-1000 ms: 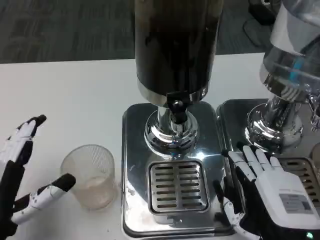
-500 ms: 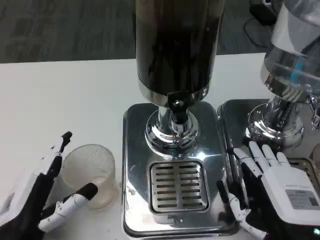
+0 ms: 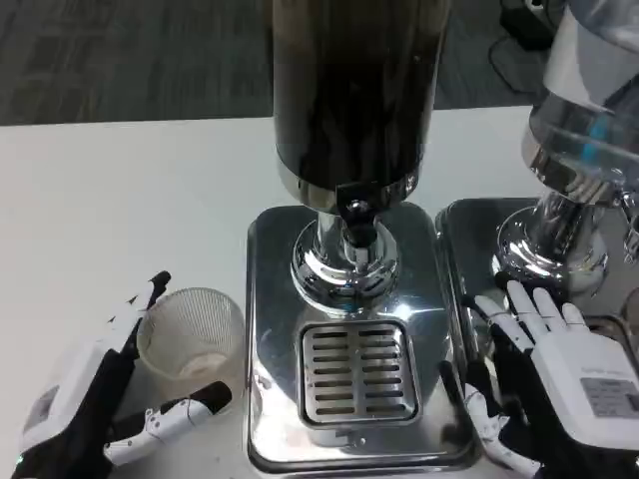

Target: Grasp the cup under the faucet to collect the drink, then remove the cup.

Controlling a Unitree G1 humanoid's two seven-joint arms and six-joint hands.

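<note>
Lower left of the frame: the left hand (image 3: 85, 404) sits around the clear plastic cup (image 3: 190, 339), fingers spread, one black-tipped finger (image 3: 155, 289) up against the cup's far-left rim and another (image 3: 205, 401) reaching across its near side. Whether those fingers actually press the wall I cannot tell, so the grip itself is uncertain. The cup stands upright on the white table (image 3: 120, 190), just beside the left edge of the chrome dispenser base (image 3: 270, 259), not on the drip grille (image 3: 356, 371).

Centre frame, the dark drink tank (image 3: 354, 90) rises out of the top edge, with the faucet (image 3: 351, 215) hanging directly above the chrome pedestal and the slotted grille in front of it. The grille's surface is open, with room between faucet and grille.

Lower right: the right hand (image 3: 554, 384) lies palm-down with fingers apart, holding nothing, resting over the seam between the centre base and the second dispenser base (image 3: 479, 230). Its fingertips (image 3: 519, 296) point toward the upper frame, near the second machine's chrome foot (image 3: 554, 249). The clear tank (image 3: 589, 90) of that machine fills the upper right corner.

The upper left of the table is wide open white surface, running back to the grey carpet (image 3: 130, 50) along the top edge
</note>
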